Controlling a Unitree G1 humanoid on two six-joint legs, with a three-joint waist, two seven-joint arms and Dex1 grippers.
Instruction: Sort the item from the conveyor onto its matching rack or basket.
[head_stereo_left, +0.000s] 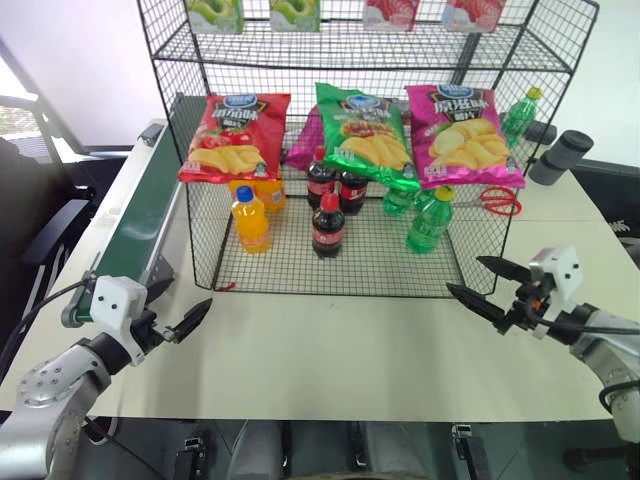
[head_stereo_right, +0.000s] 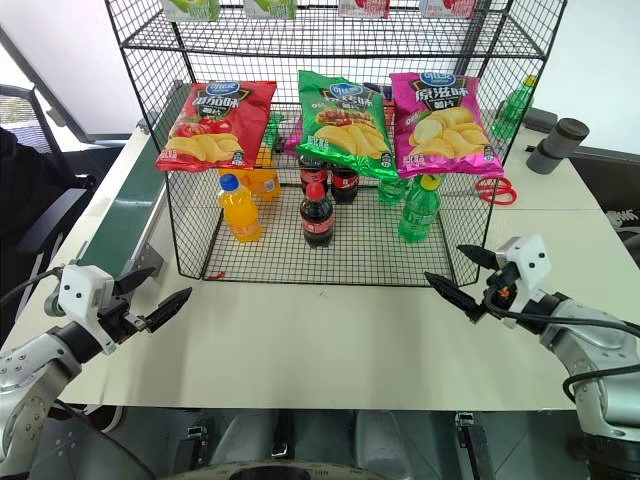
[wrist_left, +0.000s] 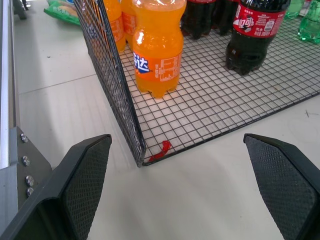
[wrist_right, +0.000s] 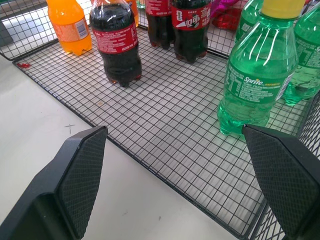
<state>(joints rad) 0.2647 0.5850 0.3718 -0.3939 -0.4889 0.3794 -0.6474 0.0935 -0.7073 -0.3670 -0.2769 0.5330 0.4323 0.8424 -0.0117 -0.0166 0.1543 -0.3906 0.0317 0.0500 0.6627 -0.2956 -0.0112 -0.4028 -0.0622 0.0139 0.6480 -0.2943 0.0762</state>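
A cola bottle (head_stereo_left: 327, 225) with a red cap and red label stands upright near the front of the black wire rack's mesh floor (head_stereo_left: 300, 268), with two more cola bottles (head_stereo_left: 337, 185) behind it. The dark green conveyor (head_stereo_left: 145, 205) runs along the rack's left side, and no item shows on its belt. My left gripper (head_stereo_right: 170, 282) hovers open over the table in front of the rack's left front corner, empty. My right gripper (head_stereo_left: 465, 275) is open and empty too, just off the rack's right front corner. The front cola bottle (wrist_right: 116, 42) stands well beyond its fingers.
An orange drink bottle (head_stereo_left: 250, 220) and green bottles (head_stereo_left: 430, 222) share the mesh floor. Three chip bags (head_stereo_left: 360, 130) hang on the rack's front. Red scissors (head_stereo_left: 500, 200) and a grey cylinder (head_stereo_left: 560, 155) lie at the right. Bare white table (head_stereo_left: 330, 350) spreads between my grippers.
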